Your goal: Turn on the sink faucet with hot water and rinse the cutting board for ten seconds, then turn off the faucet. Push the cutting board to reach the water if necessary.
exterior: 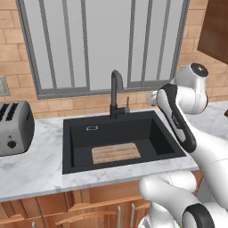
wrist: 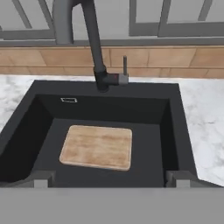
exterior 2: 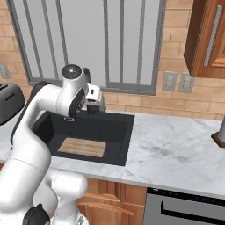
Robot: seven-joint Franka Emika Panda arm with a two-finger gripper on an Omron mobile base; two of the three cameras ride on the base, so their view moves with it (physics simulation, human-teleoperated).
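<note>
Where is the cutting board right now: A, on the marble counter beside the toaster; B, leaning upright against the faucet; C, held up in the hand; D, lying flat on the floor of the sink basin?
D: the cutting board lies flat on the bottom of the sink, in front of the faucet, with nothing gripping it.

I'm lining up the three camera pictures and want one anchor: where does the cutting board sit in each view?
Left base view: cutting board lies lower centre, on the sink floor.
Right base view: board lies left of centre, beside the white arm.
Hand view: board lies centre, slightly left.
Shared landmark: the black sink faucet behind the basin.
</note>
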